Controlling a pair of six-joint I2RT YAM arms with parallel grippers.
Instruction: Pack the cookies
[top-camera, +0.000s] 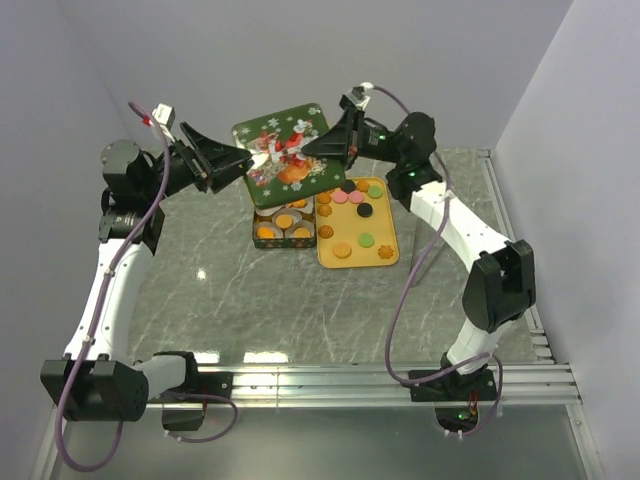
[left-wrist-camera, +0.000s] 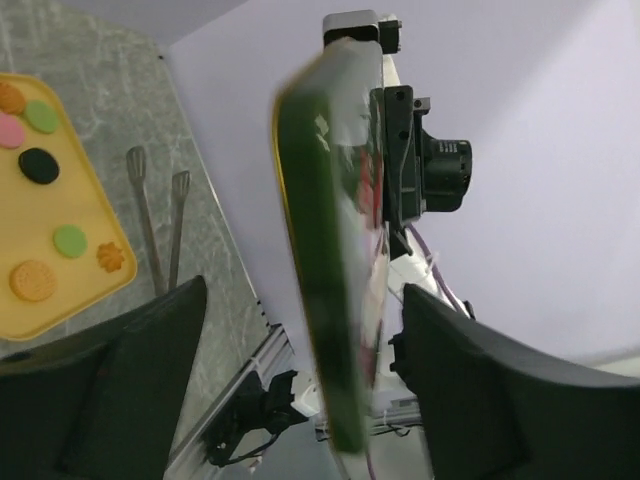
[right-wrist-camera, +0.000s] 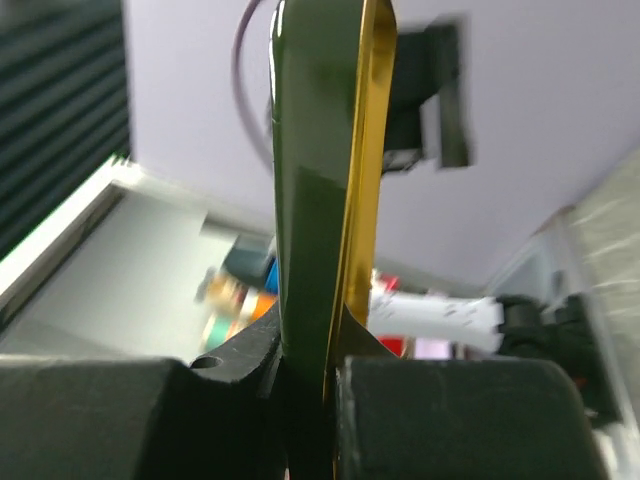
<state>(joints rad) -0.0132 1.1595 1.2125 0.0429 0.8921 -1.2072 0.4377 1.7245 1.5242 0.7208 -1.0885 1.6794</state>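
table (top-camera: 300, 310): grey-green marbled top, glossy. an aluminium rail (top-camera: 400, 380) runs along the near edge, and pale walls close the left, back and right sides. the near half has open room; the things cluster at the far middle.

lid (top-camera: 285, 145): green tin lid with a christmas picture and a gold rim, held tilted in the air above the tin, between the two arms.

tray (top-camera: 385, 255): yellow and flat, lying just right of the tin and touching or nearly touching it. it lies below and near-right of the lid.

tin (top-camera: 252, 228): open box partly under the lid, with white paper cups (top-camera: 303, 233) inside.

right gripper (top-camera: 318, 147): fingers pinched tight on the lid's right edge. the wrist view shows the rim wedged between the pads (right-wrist-camera: 230, 370).

left gripper (top-camera: 235, 163): at the lid's left edge with fingers (left-wrist-camera: 130, 390) spread wide. the lid passes between them, and no contact shows.

cookies (top-camera: 357, 225): orange, pink, green and black rounds scattered on the tray. more orange ones sit in the tin's cups. all are below both grippers, and none is held.

tongs (left-wrist-camera: 150, 215): metal, lying on the table beside the tray.
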